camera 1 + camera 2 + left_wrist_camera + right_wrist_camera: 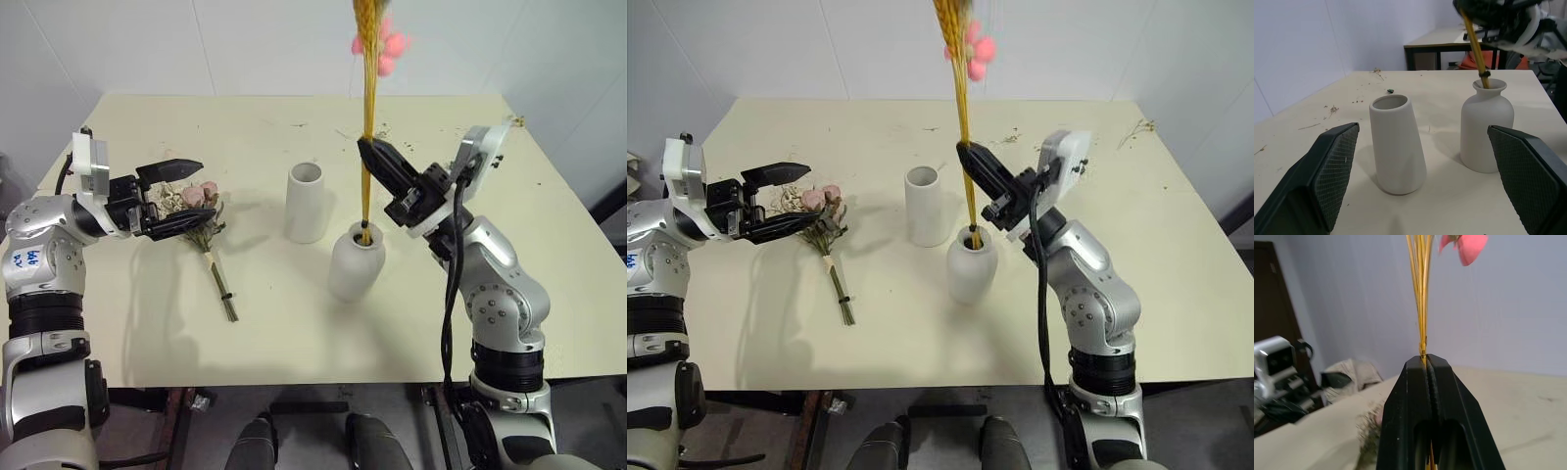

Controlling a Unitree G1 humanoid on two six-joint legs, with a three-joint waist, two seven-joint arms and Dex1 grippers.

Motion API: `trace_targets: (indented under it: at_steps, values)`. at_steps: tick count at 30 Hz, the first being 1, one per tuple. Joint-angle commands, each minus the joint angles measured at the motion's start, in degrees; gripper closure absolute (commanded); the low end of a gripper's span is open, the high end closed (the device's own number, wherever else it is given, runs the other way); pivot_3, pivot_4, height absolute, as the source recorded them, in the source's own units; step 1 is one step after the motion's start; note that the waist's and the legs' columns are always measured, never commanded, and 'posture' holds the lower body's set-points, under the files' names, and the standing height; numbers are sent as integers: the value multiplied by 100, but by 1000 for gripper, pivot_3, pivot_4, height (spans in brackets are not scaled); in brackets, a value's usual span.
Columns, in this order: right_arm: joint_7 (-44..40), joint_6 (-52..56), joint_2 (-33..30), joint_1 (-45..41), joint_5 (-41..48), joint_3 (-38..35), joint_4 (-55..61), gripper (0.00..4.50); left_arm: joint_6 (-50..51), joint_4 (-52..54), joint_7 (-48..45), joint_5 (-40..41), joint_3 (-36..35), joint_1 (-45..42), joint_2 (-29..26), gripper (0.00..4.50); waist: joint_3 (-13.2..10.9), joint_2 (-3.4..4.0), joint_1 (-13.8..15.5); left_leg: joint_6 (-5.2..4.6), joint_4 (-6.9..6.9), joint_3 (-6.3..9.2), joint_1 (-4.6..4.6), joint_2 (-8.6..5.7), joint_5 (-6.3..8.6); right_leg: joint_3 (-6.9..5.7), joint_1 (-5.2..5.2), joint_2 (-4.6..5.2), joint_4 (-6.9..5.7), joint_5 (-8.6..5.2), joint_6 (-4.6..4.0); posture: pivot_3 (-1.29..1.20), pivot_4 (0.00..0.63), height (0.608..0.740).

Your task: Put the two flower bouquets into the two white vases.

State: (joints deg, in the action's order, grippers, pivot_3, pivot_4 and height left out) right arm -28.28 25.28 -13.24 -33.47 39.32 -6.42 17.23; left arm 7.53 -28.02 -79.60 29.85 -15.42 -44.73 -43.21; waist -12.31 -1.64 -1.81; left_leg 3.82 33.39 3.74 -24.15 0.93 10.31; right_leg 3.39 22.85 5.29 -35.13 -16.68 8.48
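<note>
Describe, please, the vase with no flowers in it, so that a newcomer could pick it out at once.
On the cream table, two white vases stand near the middle, between the rose bouquet lying flat and the right gripper. It is the taller vase, a tapered cylinder with a wide open mouth. Its neighbour, the squat vase, has a narrow neck holding yellow wheat stalks.

a plain lab or test room: a cream table [294, 343] scattered with dried plant bits stands against bare white walls [245, 44], and beyond it sit a second dark-framed table [1449, 41] and a dark door [1273, 318].
</note>
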Motion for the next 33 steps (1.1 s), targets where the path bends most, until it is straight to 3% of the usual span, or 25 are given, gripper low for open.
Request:
trace_targets:
  at_steps: [1,11,14,19,25,29,33]
  values:
    - [-211,-278,-31,109,-49,27,135,4470,6,130,23,92,-121,-94,-108,0,0,0,1,0,-1,0,1,0,0,0,0,0,0,0,0,0,150,740]
    - [-600,-163,-108,696,143,292,559,4470,-7,84,41,79,-109,-109,-77,0,0,0,4,0,0,0,1,0,0,0,0,0,0,0,0,0,150,740]
    - [-600,-97,-189,769,221,253,656,3849,-22,67,64,66,-102,-119,-61,0,0,0,8,0,-1,0,0,0,0,0,0,0,1,0,-1,0,150,740]
    - [-588,89,-525,900,462,27,921,2150,-42,43,109,47,-91,-133,-54,0,0,0,16,0,0,0,0,0,0,0,-1,1,1,0,-1,0,150,740]
    - [-1017,619,-1814,1426,979,-599,1412,103,-64,147,350,11,-85,-141,-22,0,0,-1,32,0,0,0,-2,-1,0,0,-2,3,9,-1,-1,0,150,740]
    - [-1727,895,-2978,1781,1118,-1075,1434,47,52,349,971,-140,-72,-107,-10,0,0,-2,34,0,4,0,0,-1,0,-1,-7,4,10,-1,-2,0,150,740]
    - [-2401,1377,-3901,1791,1565,-1428,1147,47,652,925,2294,-368,-121,131,82,0,0,-2,6,0,11,0,0,-1,1,2,-12,5,14,0,0,0,150,740]
